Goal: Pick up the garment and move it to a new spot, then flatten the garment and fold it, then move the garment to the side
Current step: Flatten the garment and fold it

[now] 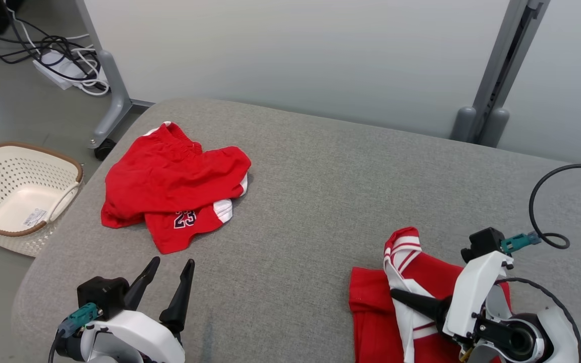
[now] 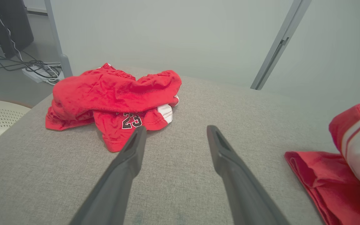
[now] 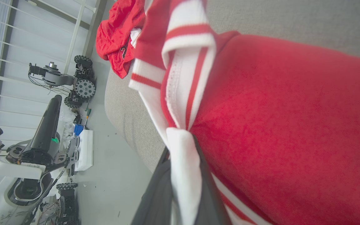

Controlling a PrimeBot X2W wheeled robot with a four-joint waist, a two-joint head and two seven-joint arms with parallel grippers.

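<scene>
Head view, near right: red-and-white garment (image 1: 371, 312), lying bunched and partly doubled on the grey table (image 1: 321, 176). Right gripper (image 1: 401, 296): clamped on its white trim. Left gripper (image 1: 172, 262), near left: fingers spread, empty. Red shorts (image 1: 169, 176), far left: loose heap. Judged from here: grip taken, folding probably in hand; finishing the fold and setting aside appear left to do.

Head view looks down on the table (image 1: 321, 166); left wrist view skims low across it; right wrist view sits close against the red garment (image 3: 292, 125); all share the red shorts (image 1: 169, 181).
</scene>
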